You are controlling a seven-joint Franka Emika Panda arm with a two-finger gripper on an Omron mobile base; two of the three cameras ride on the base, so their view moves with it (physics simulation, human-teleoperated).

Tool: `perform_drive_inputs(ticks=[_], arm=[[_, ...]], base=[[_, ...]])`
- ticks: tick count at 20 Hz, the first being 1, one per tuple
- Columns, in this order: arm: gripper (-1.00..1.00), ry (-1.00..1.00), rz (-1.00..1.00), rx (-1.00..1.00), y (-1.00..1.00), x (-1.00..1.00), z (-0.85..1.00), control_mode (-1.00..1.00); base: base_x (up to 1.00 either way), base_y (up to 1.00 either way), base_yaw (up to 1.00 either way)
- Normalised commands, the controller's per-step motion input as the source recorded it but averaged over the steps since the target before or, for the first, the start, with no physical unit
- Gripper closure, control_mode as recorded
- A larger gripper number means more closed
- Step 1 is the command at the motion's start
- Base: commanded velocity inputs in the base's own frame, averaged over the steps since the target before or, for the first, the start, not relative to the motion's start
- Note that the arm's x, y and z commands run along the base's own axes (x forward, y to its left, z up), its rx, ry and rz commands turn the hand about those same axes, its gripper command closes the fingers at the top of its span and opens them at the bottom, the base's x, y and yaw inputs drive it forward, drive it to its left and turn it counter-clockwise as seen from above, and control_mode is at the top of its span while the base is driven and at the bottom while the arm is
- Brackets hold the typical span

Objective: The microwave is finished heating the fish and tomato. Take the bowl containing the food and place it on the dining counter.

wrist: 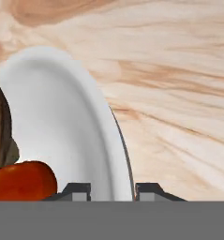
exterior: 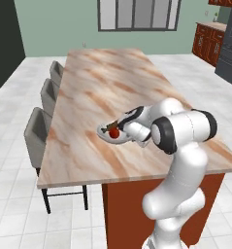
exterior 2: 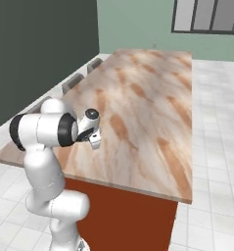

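Note:
The white bowl (exterior: 106, 134) sits low on the marble dining counter (exterior: 103, 82), near its front left part. In the bowl lie the red tomato (exterior: 115, 132) and the brown fish (exterior: 110, 126). My gripper (exterior: 125, 129) comes in from the right and is shut on the bowl's near rim. In the hand view the bowl (wrist: 62, 117) curves up from between my gripper (wrist: 112, 190) fingertips, with the tomato (wrist: 22, 180) and the fish (wrist: 0, 131) at the left edge. In the right base view my own arm hides the bowl. The microwave is out of view.
Three grey stools (exterior: 37, 133) stand along the counter's left side. The marble top (exterior 2: 148, 98) stretches far ahead and to the right of the bowl. Dark cabinets (exterior: 209, 41) stand at the back right, across the tiled floor.

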Motion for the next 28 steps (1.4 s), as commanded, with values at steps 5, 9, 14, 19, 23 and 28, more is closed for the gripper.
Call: perform_drive_inputs(ticks=[5,9,14,19,23,28], arm=[[-1.0,-0.01,-0.01,-0.03,0.01,0.59,-0.22,-1.0],[-1.0,0.05,-0.04,0.01,0.01,-0.16,0.31,-1.0],[-1.0,0.0,-0.07,0.02,0.0,-0.8,0.98,-1.0],[-1.0,-0.06,-0.05,0.0,0.0,-0.99,1.0,-1.0],[-1.0,-0.13,-0.04,0.0,0.0,-1.0,1.0,-1.0],[-1.0,-0.17,-0.01,0.0,0.0,-1.0,1.0,-1.0]], base=[[0.0,0.0,0.0],[0.0,0.0,0.0],[0.0,0.0,0.0],[0.0,0.0,0.0],[0.0,0.0,0.0],[0.0,0.0,0.0]])
